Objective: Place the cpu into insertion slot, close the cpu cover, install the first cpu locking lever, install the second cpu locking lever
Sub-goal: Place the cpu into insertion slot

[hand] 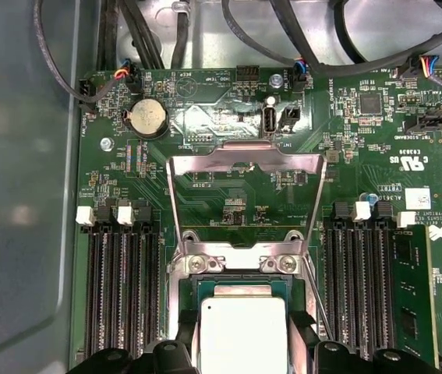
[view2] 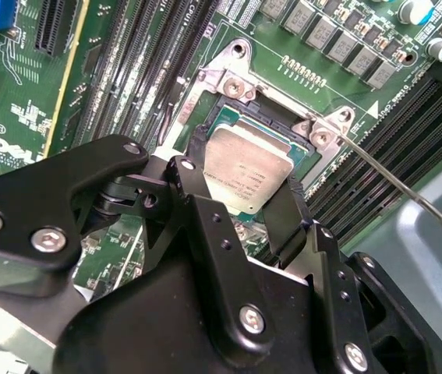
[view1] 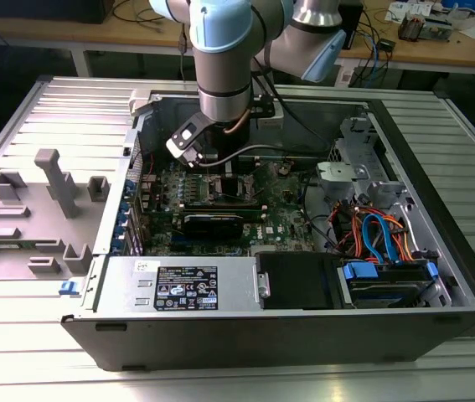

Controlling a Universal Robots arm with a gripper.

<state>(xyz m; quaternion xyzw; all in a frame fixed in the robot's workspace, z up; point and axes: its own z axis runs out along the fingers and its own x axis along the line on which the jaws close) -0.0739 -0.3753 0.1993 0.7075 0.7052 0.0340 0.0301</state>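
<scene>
In the exterior view, ribbed grey surface point(view1: 44, 352) under an open computer case point(view1: 304, 335), wooden benches point(view1: 455, 48) behind; inside, green motherboard point(view1: 283, 222) at frame centre. In the second wrist view, hand point(view2: 245, 173) clenched on the cpu point(view2: 244, 156), over the insertion slot point(view2: 244, 107). In the first wrist view, the cpu cover point(hand: 244, 162) raised open.

Bright even light, washed-out glare on ribbed table point(view1: 28, 352), soft shadows
</scene>
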